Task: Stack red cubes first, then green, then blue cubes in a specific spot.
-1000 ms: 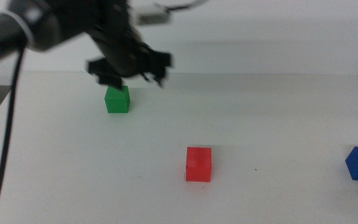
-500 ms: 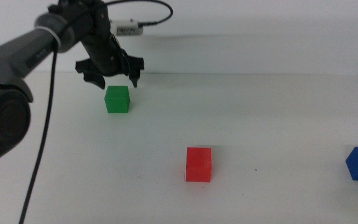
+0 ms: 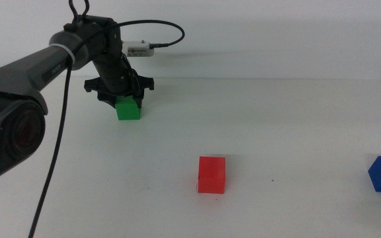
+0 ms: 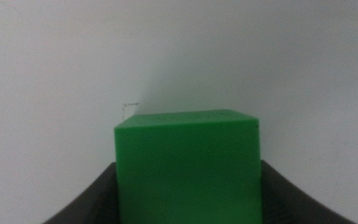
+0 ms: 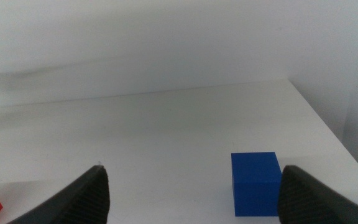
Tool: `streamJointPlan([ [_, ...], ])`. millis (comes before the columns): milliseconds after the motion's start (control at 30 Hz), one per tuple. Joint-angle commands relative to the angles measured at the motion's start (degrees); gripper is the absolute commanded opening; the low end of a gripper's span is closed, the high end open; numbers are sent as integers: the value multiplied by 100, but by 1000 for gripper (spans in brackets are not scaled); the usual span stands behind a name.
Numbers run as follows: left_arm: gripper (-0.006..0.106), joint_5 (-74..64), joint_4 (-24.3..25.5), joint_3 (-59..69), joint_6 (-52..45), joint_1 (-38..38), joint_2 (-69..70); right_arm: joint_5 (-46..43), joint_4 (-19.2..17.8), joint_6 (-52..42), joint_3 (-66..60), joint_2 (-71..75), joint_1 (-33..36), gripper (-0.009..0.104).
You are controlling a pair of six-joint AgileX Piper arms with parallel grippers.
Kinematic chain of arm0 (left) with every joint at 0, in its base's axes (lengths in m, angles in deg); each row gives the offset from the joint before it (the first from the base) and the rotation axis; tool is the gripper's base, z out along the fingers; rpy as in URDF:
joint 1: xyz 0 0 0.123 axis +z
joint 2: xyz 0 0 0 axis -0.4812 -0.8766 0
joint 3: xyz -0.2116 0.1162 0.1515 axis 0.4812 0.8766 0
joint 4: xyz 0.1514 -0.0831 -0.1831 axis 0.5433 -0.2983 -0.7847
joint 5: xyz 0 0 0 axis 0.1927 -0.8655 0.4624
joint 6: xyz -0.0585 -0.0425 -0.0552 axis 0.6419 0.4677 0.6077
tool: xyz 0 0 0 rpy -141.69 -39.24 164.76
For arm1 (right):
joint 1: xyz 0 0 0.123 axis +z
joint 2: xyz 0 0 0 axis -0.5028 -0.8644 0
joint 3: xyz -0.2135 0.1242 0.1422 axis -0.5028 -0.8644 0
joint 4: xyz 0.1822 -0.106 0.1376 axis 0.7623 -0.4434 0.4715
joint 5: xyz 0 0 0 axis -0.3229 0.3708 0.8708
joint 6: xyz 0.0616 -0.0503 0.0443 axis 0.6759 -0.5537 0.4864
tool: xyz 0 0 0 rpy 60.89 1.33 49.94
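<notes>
Left hand (image 3: pixel 120 100) straddling green (image 3: pixel 127 110) – unlabelled

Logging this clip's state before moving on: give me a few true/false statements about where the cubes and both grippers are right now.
1. The left gripper straddles the green cube, a jaw on either side. True.
2. The green cube sits on top of the red cube. False: both rest apart on the white table.
3. The right gripper is open, with the blue cube on the table ahead of it. True.
4. The blue cube lies between the green and red ones. False: it sits alone near the table's right edge.
</notes>
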Motion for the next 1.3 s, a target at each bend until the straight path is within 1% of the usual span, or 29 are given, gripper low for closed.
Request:
streamJointPlan([
  [0, 41, 55, -12, -27, -1, 12, 9, -51, -11, 3, -24, 28, -22, 93],
  [33, 33, 20, -25, -27, -1, 12, 51, -51, -11, 3, -24, 28, -22, 93],
  [67, 18, -120, -39, -27, -1, -1, 234, -51, -11, 3, -24, 28, -22, 93],
  [167, 1, -536, 89, 66, 127, -215, 729, -51, -11, 3, -24, 28, -22, 93],
  [200, -2, -583, 170, 183, 307, -375, 921, -51, -11, 3, -24, 28, -22, 93],
  [300, -2, -629, 729, 837, 1239, -1128, 1744, -51, -11, 3, -24, 28, -22, 93],
  [400, -2, -727, 1237, 1372, 2295, -2087, 2294, -51, -11, 3, -24, 28, -22, 93],
  [467, -2, -711, 1355, 1470, 2797, -2650, 2398, -51, -11, 3, -24, 28, -22, 93],
  [567, -2, -862, 1380, 1522, 3163, -3101, 2398, -51, -11, 3, -24, 28, -22, 93],
  [700, -2, -404, 1357, 2101, 3307, -3316, 2578, -51, -11, 3, -24, 28, -22, 93],
  [800, -2, 392, 1157, 2900, 3328, -3315, 2819, -51, -11, 3, -24, 28, -22, 93],
  [867, -2, 931, 1147, 3187, 3314, -3315, 2868, -51, -11, 3, -24, 28, -22, 93],
  [1000, -2, 1010, 1117, 3176, 3314, -3315, 2724, -51, -11, 3, -24, 28, -22, 93],
  [1100, -2, 1071, 964, 3176, 3314, -3315, 2613, -51, -11, 3, -24, 28, -22, 93],
  [1267, -2, 1023, 860, 3176, 3314, -3315, 2492, -51, -11, 3, -24, 28, -22, 93],
])
